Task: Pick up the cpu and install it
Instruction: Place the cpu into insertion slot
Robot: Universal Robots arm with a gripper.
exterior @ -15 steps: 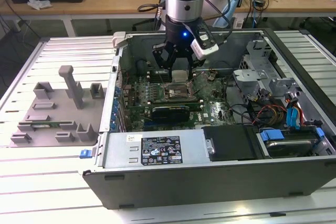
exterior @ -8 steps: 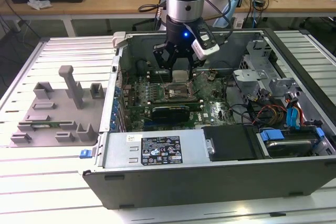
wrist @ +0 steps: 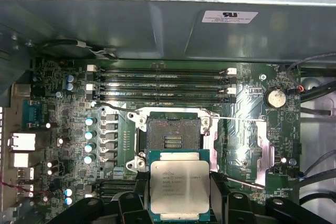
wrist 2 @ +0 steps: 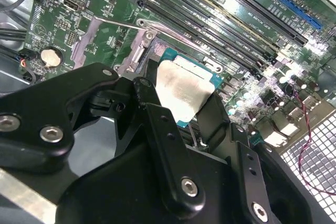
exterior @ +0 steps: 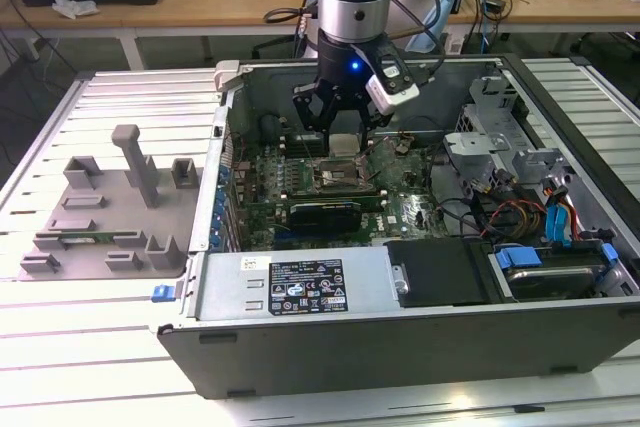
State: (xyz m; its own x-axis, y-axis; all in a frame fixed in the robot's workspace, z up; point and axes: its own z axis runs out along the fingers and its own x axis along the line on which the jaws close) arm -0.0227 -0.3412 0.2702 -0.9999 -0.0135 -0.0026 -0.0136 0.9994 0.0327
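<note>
The cpu [exterior: 345, 144] is a flat square chip with a silvery top and a thin teal rim. It hangs inside the open computer case, just above the motherboard. My gripper [exterior: 345, 135] is shut on it, with one black finger on each of two opposite edges. In the first wrist view the cpu [wrist: 179, 187] sits between my fingers [wrist: 140, 190], just off one edge of the open socket [wrist: 173, 137]. The socket's bare contact field shows. In the second wrist view the cpu [wrist 2: 181, 90] is tilted over the socket frame [wrist 2: 137, 51], held by the gripper [wrist 2: 181, 100].
The socket's load plate [wrist: 262, 150] is flipped open and its wire lever [wrist: 157, 111] crosses the frame. Memory slots [wrist: 163, 85] run beside the socket. The case wall [exterior: 300, 72], a drive cage [exterior: 490, 127] and cables [exterior: 520, 212] surround the board. A grey fixture [exterior: 110, 207] lies at the exterior view's left.
</note>
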